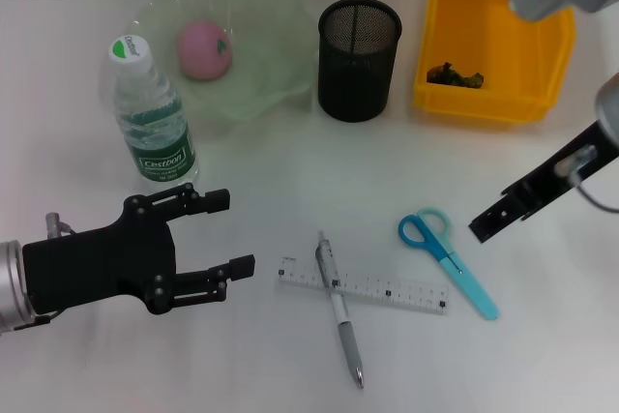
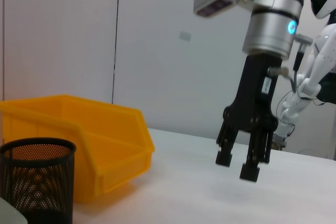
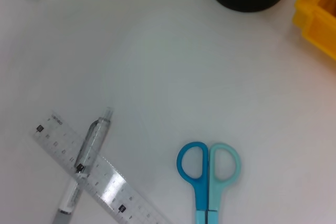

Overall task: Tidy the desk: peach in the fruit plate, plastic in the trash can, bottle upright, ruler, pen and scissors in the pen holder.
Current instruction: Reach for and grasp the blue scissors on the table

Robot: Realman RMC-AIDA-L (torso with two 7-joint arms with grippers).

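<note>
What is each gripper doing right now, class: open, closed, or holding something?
Left gripper: open, empty, beside the upright clear plastic water bottle.
Right gripper: open, empty, above the blue-handled scissors.

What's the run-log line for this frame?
peach in plate | bottle upright | pen, ruler, scissors on desk | both jaws open

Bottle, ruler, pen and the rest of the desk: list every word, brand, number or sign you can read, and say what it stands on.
"Cestbon": green label of the bottle, just legible.
Bottle cap: a green-and-white mark, no readable text.
Ruler: scale marks and small black squares; numbers too small to read.
Pen, scissors, pen holder, yellow bin: no text visible.
</note>
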